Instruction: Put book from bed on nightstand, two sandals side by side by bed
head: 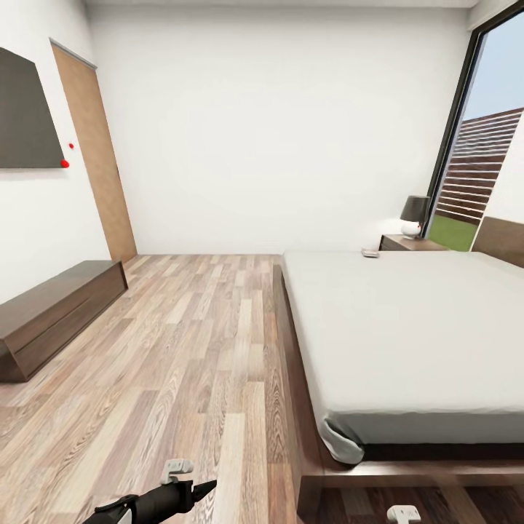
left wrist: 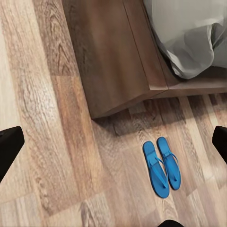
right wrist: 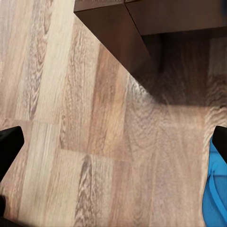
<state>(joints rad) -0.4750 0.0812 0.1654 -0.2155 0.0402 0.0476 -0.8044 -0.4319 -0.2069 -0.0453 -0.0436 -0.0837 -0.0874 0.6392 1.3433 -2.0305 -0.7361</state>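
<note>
From my head I see the bed (head: 407,335), with the book (head: 370,253) at its far edge beside the nightstand (head: 411,244). My left claw (left wrist: 113,146), spread wide and empty, looks down on both sandals (left wrist: 162,168) side by side near the bed's corner. My right claw (right wrist: 113,146) is equally spread.

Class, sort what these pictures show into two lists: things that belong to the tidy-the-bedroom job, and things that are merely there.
Belongs to the job:
bed
book, a small object at the mattress's far edge
nightstand
two blue sandals, side by side on the floor near the bed frame's corner

Merely there:
lamp
low bench
door
window
</note>
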